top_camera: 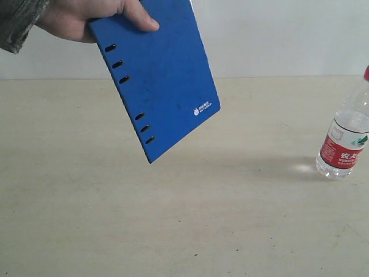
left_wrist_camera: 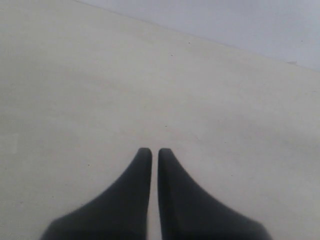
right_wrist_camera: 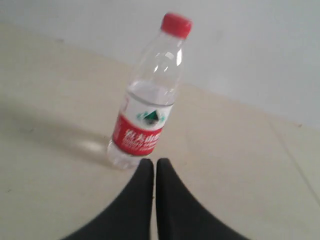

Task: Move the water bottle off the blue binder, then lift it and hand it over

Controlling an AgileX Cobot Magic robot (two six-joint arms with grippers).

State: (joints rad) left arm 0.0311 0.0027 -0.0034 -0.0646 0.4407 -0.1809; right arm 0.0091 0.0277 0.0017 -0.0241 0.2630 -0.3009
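A person's hand (top_camera: 86, 20) holds the blue binder (top_camera: 158, 75) tilted in the air above the table at the upper left of the exterior view. The water bottle (top_camera: 345, 138) stands upright on the table at the far right edge, its red cap cut off by the frame. In the right wrist view the water bottle (right_wrist_camera: 147, 97) stands just beyond my right gripper (right_wrist_camera: 154, 162), which is shut and empty. My left gripper (left_wrist_camera: 154, 151) is shut with nothing in it, over bare table. Neither gripper shows in the exterior view.
The beige table (top_camera: 184, 219) runs back to a white wall (top_camera: 277, 34). The person's sleeve (top_camera: 20, 20) enters at the top left corner. A faint seam (right_wrist_camera: 292, 150) crosses the table in the right wrist view.
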